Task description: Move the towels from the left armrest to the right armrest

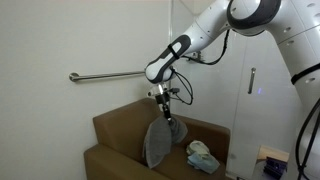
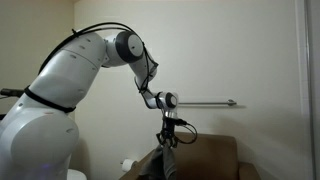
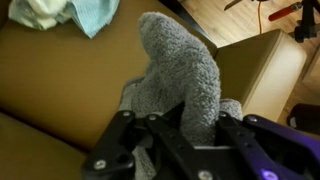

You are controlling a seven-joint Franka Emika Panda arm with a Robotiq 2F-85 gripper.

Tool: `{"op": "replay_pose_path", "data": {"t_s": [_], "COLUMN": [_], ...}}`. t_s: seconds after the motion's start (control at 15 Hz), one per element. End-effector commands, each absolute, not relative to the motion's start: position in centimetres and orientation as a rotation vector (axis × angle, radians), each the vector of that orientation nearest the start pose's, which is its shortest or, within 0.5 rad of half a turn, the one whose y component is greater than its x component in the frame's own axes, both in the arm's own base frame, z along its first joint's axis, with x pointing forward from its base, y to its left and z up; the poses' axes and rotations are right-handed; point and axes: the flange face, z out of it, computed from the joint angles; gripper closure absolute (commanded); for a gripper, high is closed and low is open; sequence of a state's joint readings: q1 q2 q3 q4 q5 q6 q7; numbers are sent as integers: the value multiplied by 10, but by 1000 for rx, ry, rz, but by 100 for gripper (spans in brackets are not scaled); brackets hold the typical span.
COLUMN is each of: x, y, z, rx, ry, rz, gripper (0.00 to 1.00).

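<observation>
exterior views both show my white arm, the biggest thing there, bending down toward a brown armchair that stands against a pale wall. only an exterior view shows the chair whole, with its back, its seat and both armrests. the wrist view shows the seat cushion close up, with one armrest beside it.

a grey towel hangs from my tool in a long bunched fold over the seat. i cannot tell whether its lower end touches the cushion. in the wrist view the same towel rises thick and fuzzy between the two black fingers, which are clamped on it.

pale towels, one whitish and one light blue-green, lie crumpled on the seat toward the right edge of that exterior view. the wrist view catches them in its upper left corner, well apart from the grey one. the exterior view taken from behind my arm shows the tool, the hanging grey cloth and part of the chair.

a thin metal rail runs along the wall above the chair.
</observation>
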State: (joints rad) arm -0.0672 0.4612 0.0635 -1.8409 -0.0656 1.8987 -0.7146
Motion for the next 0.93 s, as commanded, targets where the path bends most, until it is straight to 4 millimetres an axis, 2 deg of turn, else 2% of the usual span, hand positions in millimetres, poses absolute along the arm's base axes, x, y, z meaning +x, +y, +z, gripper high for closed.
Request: {"op": "replay_pose_path", "data": {"t_s": [0.0, 0.13, 0.2, 0.27, 0.4, 0.67, 0.73, 0.87], "x": [571, 567, 565, 571, 565, 567, 568, 561], "y": [-92, -132, -142, -136, -152, -144, -142, -155], "z": [264, 255, 247, 254, 246, 243, 245, 251], "rx": [-2855, -2887, -2886, -2876, -2879, -2881, -2883, -2877], "ry": [-792, -642, -585, -718, -650, -640, -630, -594], "rz": [570, 588, 613, 605, 618, 627, 617, 595], "gripper": [95, 95, 95, 85, 85, 85, 95, 95]}}
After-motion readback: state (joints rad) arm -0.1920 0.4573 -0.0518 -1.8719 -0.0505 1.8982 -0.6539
